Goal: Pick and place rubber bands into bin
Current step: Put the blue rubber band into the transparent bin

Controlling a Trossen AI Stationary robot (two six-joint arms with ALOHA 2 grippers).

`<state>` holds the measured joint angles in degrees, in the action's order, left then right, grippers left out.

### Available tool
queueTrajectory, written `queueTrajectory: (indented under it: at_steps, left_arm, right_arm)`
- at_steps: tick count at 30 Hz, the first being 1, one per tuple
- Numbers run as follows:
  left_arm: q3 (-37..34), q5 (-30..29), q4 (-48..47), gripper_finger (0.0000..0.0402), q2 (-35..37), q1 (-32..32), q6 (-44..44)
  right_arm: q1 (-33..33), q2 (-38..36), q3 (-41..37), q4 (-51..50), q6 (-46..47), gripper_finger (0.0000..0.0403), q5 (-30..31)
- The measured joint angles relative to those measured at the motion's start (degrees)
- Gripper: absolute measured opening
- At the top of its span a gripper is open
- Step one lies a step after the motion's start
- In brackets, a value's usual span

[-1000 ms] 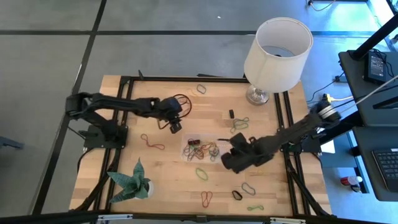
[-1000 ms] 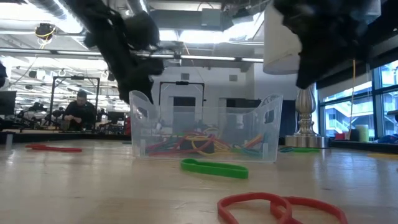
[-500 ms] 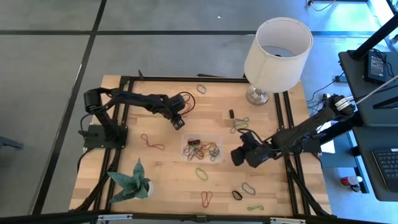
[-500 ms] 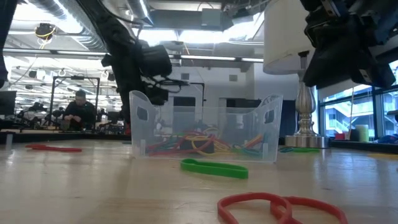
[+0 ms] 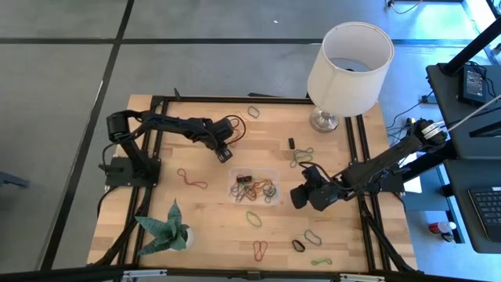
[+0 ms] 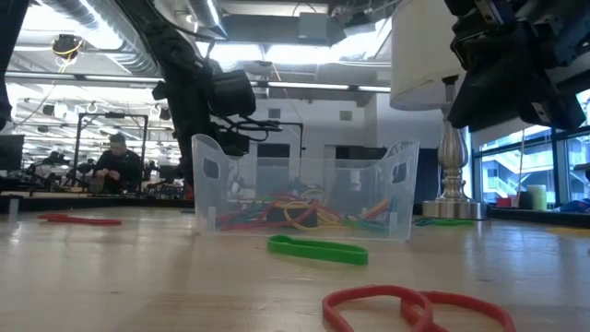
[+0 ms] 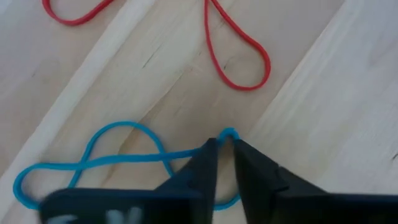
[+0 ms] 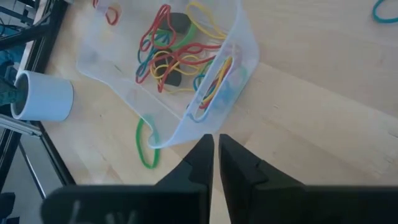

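Clearly the weak point is the left end effector (image 7: 225, 144): its fingers are drawn nearly together, pinching only the very tip of one loop of a blue rubber band (image 7: 132, 124), with the rest of the band flat on the wooden surface (image 5: 211, 235). With so shallow a bite, the thin elastic could slide out as it is lifted, or stretch and snap back. A red band (image 7: 239, 56) lies just beside the blue one, apart from it, and should not come up too. In the high view this end effector (image 5: 223, 154) sits left of centre, and the bin (image 5: 232, 188) is at centre, near it to the lower right, already holding a tangle of coloured bands. Its low, clear wall (image 6: 212, 175) could catch a dangling loop on the way over. The right end effector (image 5: 296, 196), fingers pressed together and empty, hovers just right of the bin, so the two arms could crowd each other there. Loose bands remain lower centre, among them a green one (image 5: 254, 218). The lamp (image 5: 348, 59) at upper right and the paper plant (image 5: 164, 227) at lower left stand clear of the path.
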<state>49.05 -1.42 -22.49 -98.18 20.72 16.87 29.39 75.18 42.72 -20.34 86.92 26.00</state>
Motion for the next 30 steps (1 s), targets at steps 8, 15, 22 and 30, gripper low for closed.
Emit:
queueTrajectory:
  at_steps: [8, 15, 22, 30]
  left_arm:
    - [-0.62, 2.7, -4.66, 0.0002, 3.89, -1.29, 3.58]
    - [-0.45, 0.27, -5.94, 0.0001, 10.01, -2.88, 4.18]
    - [-0.34, -0.68, -5.04, 0.0002, 11.3, -4.01, 4.67]
    - [-0.34, -0.51, -5.24, 0.0037, 7.71, -5.34, 4.92]
  right_arm:
    - [0.0, 0.02, 0.0, -0.09, -0.21, 0.003, 0.0]
    - [0.0, 0.04, 0.0, -0.52, -0.38, 0.003, 0.0]
    - [0.0, 0.04, 0.0, -0.74, -0.58, 0.003, 0.0]
    - [0.0, 0.04, 0.0, -0.39, -0.6, 0.003, 0.0]
